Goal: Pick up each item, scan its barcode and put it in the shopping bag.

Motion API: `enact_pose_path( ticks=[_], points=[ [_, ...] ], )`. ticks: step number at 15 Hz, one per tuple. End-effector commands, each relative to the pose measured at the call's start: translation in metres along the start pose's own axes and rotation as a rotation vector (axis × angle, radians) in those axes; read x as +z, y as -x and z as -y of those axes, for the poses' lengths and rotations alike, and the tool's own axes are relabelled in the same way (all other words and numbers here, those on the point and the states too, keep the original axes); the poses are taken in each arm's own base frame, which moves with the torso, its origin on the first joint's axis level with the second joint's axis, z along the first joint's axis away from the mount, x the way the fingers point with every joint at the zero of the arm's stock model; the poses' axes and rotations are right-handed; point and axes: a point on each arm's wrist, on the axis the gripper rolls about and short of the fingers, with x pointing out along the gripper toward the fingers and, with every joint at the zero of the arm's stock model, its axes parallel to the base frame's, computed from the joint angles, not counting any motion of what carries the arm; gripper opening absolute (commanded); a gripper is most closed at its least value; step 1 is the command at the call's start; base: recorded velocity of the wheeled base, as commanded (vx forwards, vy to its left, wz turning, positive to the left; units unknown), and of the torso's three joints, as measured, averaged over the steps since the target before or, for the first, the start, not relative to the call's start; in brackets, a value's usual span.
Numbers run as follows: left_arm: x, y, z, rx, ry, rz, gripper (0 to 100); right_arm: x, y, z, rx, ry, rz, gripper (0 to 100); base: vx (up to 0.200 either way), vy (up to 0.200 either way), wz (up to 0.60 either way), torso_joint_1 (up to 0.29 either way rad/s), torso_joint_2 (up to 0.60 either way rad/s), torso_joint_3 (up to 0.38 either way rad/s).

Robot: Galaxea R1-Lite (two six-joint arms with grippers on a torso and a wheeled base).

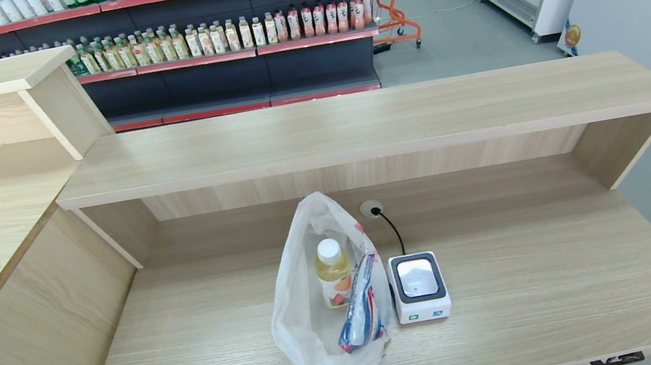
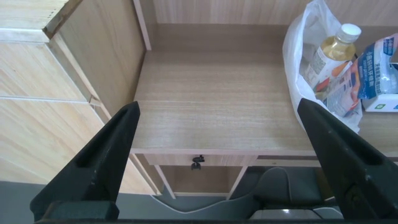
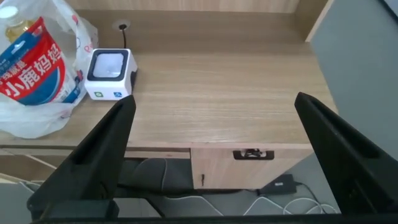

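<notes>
We found the bag (image 1: pixel 307 332) just left of the scanner (image 1: pixel 419 286) on the bench (image 1: pixel 543 278), with the bottle (image 1: pixel 333 272) and pouch (image 1: pixel 360 307) inside. We judged its film soft and slippery, best gripped at the rim. The left pincer (image 2: pixel 219 107) and right pincer (image 3: pixel 216 101) stood wide and empty.

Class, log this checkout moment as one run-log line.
shopping bag: on counter, holds bottle and pouch | scanner: beside bag | left pincer: open, empty | right pincer: open, empty
</notes>
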Motion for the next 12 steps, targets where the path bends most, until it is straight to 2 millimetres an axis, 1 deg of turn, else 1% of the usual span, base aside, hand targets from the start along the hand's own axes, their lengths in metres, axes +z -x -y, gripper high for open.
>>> enact_pose_path(
  ticks=[1,12],
  points=[
    [0.0000,0.0000,0.0000,0.001,0.000,0.001,100,0.0000,-0.0002,0.0000,-0.002,-0.020,-0.004,100,0.000,0.000,0.00,0.000,0.00,0.000],
    [0.0000,0.0000,0.0000,-0.001,0.000,0.001,100,0.0000,-0.0002,0.0000,-0.002,-0.019,-0.004,100,0.000,0.000,0.00,0.000,0.00,0.000]
  ],
)
